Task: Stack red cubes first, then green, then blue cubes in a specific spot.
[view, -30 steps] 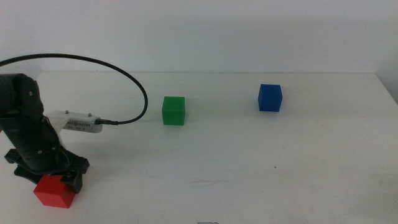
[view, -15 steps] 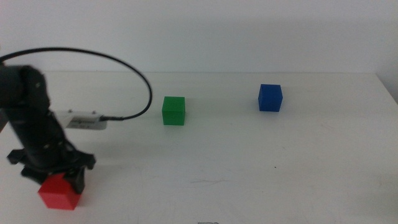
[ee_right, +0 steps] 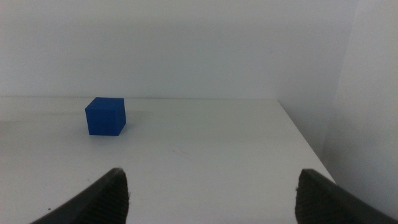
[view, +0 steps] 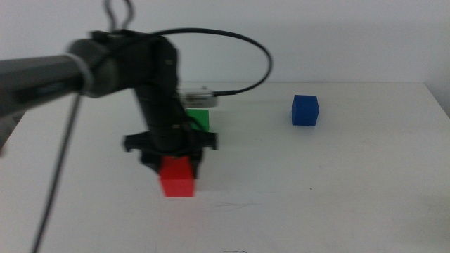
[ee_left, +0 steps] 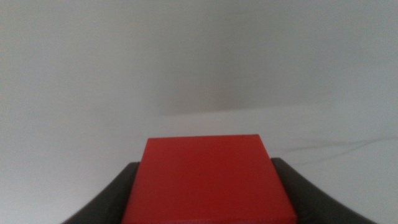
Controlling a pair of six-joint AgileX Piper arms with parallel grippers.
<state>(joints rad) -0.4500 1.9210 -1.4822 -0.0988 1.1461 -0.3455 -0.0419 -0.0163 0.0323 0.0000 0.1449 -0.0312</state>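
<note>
- Left end effector [view: 177, 169]: clamped on the red cube [view: 177, 177], one dark jaw pressed to each side face, as the left wrist view shows with the red cube [ee_left: 208, 180] filling the gap between them.
- Sits a little left of the middle view's centre, arm reaching in from 9 o'clock, blurred with motion, black cable looping over it.
- Hard to tell whether the red cube touches the counter [view: 337, 183] or hangs just above it; faint shadow directly beneath.
- Green cube [view: 201, 119] just behind the arm at 12 o'clock from the red one, partly hidden by the wrist, resting on the counter.
- Blue cube [view: 305, 110] well apart at about 2 o'clock, alone on the counter; seen too in the right wrist view as the blue cube [ee_right: 106, 116].
- Right end effector [ee_right: 211, 193]: spread wide, holding nothing, waiting out of the middle view, pointed toward the blue cube.
- Progress, as a judgement: first step only under way, red cube in hand and not yet released at any spot; nothing stacked so far. Left to do: setting red down, then green on top, then blue on top of that.
- Surface: smooth matte white counter, no outline or marker for the stacking place, a few faint scuffs near 6 o'clock.
- Room: plain white wall behind, counter edge visible at 3 o'clock, soft even light.
</note>
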